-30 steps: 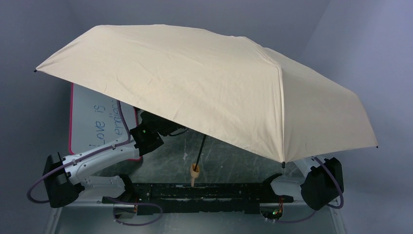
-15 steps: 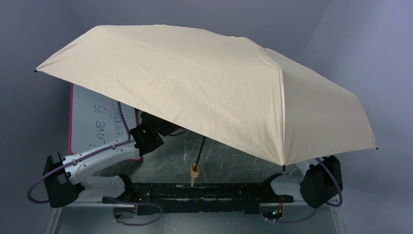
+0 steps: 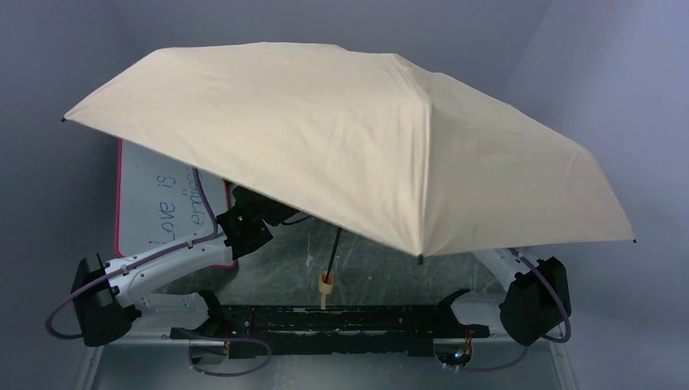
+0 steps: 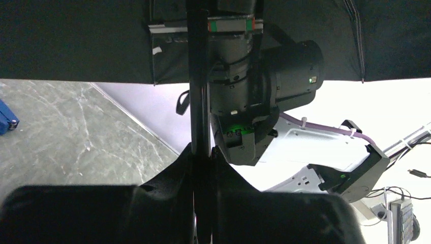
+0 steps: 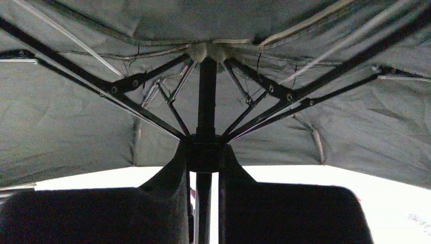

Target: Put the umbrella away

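Observation:
The umbrella stands open, its beige canopy spread over most of the table and hiding both grippers in the top view. Its thin black shaft slants down to the tan handle knob near the front rail. In the left wrist view my left gripper is shut on the shaft. In the right wrist view my right gripper is shut on the black runner where the ribs meet the shaft, under the canopy's dark underside.
A whiteboard with a pink border and handwriting lies at the left under the canopy's edge. The black front rail runs between the arm bases. The right arm's wrist is close above my left gripper. A blue object lies on the table.
My right gripper has shut on the runner. The canopy has turned, its front seam and rib tip swinging left, and its right edge has lifted a little. The left arm has not moved.

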You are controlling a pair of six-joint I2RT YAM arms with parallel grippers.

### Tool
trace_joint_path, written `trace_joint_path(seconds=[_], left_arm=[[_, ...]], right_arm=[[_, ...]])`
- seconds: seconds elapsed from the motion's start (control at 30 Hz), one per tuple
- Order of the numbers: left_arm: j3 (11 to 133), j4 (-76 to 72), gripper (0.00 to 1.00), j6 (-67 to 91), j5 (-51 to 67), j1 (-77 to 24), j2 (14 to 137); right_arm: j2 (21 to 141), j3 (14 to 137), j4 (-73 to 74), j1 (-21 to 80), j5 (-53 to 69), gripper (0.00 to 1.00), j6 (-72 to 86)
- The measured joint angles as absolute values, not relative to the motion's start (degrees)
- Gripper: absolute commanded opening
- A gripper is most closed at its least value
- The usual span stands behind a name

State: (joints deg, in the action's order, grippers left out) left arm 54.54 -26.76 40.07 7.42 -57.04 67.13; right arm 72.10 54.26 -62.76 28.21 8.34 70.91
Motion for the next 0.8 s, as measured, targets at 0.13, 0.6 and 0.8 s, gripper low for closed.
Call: trace_joint_path(seconds=[0.13, 0.6, 0.8], left_arm=[[54.57, -27.51, 0.05, 40.07, 7.01, -56.69, 67.02], [54.57, -23.11, 0.05, 39.66, 7.77, -57.36, 66.98], [54.57, -17.08, 0.05, 38.79, 7.81, -58.22, 66.98]], right_arm=[[70.89, 53.93, -60.82, 29.04, 9.93, 0.00, 68.88], [61.82, 44.01, -56.64, 37.43, -2.35, 0.00, 59.55], [58.35, 38.41, -55.79, 40.91, -9.74, 0.00, 56.71]])
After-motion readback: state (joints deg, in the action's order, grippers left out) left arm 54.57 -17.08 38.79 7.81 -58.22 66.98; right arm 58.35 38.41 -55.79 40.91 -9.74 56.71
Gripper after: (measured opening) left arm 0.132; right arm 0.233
